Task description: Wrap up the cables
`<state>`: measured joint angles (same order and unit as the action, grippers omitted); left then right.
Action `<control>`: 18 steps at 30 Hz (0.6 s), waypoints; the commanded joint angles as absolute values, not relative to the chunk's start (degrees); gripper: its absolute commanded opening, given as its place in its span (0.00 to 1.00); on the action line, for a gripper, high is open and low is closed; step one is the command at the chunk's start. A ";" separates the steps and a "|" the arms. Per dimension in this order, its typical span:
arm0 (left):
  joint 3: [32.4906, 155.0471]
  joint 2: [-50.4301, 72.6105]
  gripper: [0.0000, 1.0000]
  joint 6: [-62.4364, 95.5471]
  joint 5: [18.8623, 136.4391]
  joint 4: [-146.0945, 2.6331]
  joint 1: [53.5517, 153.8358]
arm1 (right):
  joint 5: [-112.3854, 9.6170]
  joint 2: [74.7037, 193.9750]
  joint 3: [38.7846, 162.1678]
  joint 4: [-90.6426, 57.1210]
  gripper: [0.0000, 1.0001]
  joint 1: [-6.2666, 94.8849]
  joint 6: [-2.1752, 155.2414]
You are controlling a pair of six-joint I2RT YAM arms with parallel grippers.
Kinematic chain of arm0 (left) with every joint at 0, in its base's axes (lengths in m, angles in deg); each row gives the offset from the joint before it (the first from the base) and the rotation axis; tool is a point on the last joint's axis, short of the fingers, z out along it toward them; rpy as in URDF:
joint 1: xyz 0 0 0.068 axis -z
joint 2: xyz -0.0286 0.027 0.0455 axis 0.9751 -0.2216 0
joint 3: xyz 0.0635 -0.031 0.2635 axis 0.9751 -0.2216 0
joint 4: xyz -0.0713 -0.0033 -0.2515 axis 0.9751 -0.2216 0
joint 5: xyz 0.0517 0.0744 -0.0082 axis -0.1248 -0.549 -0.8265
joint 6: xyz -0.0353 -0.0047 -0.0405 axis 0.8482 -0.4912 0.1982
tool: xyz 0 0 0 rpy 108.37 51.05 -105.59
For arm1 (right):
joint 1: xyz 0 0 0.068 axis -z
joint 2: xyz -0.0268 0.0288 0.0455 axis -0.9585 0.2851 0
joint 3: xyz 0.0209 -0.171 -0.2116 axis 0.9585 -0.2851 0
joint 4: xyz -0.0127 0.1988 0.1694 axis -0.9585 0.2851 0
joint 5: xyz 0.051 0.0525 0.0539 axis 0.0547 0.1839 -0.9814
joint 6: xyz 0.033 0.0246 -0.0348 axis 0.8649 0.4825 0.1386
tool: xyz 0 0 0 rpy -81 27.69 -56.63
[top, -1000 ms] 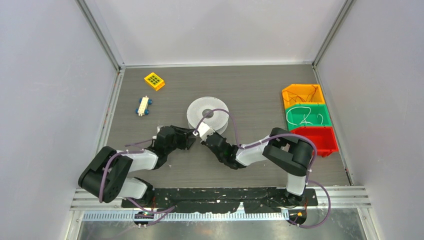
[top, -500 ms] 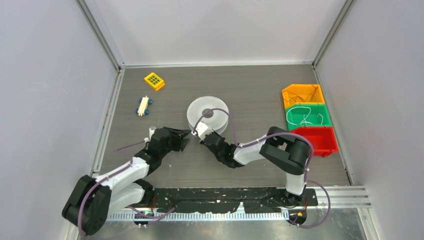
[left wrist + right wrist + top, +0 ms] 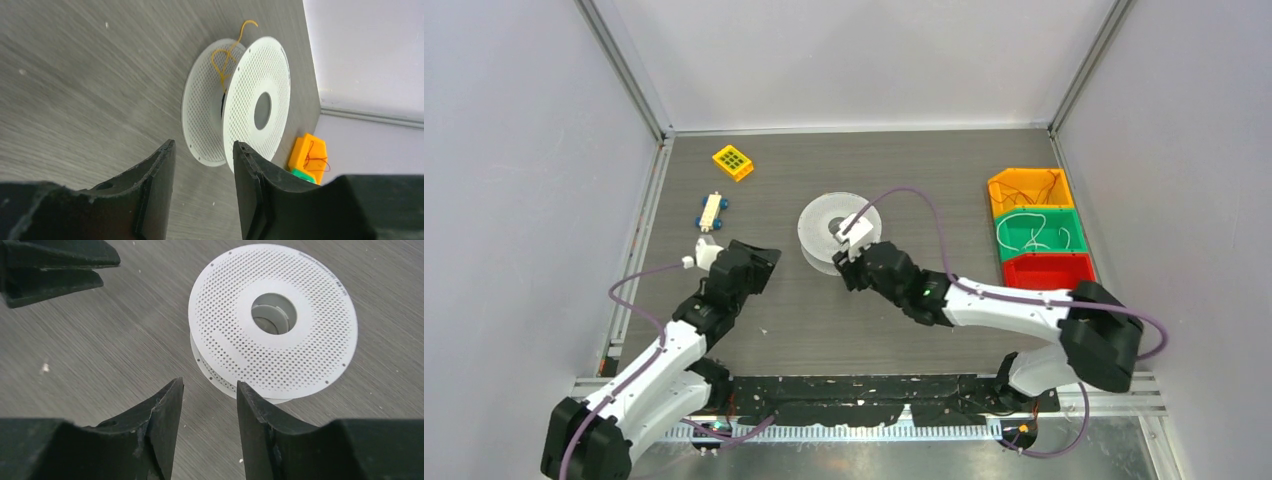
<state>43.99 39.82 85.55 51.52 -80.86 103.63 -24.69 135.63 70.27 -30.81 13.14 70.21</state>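
A white perforated spool (image 3: 832, 222) lies flat on the table. In the left wrist view a thin yellow-orange cable (image 3: 223, 54) loops loosely between the flanges of the spool (image 3: 260, 100), with one end curling out past the rim. My left gripper (image 3: 760, 258) stands open to the left of the spool, a short way off, with nothing between its fingers (image 3: 155, 180). My right gripper (image 3: 844, 274) hovers at the spool's near edge, open and empty; in its own view the right gripper (image 3: 209, 383) looks down on the spool (image 3: 300, 345). The cable is hidden there.
Orange (image 3: 1003, 186), green (image 3: 1079, 240) and red (image 3: 1064, 287) bins stand in a row at the right edge; the orange and green ones hold loose wires. A yellow block (image 3: 733, 161) and a white toy car with blue wheels (image 3: 712, 211) lie at the back left. Purple arm cords arc above both arms.
The two grippers, close together a second ago, have parted. My left gripper drew back to the left. The right jaws opened and that gripper rose at the spool's near edge.
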 commanded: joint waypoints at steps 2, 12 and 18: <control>48.29 37.48 0.44 74.85 55.93 -81.26 94.87 | -30.96 126.95 68.52 -24.27 0.50 18.21 79.32; 68.56 11.69 0.27 61.54 73.71 -80.83 85.23 | -41.30 126.31 73.06 -23.56 0.49 33.68 82.89; 76.11 -1.39 0.22 59.95 77.50 -80.14 85.19 | -57.36 135.88 79.21 -26.66 0.59 42.98 86.65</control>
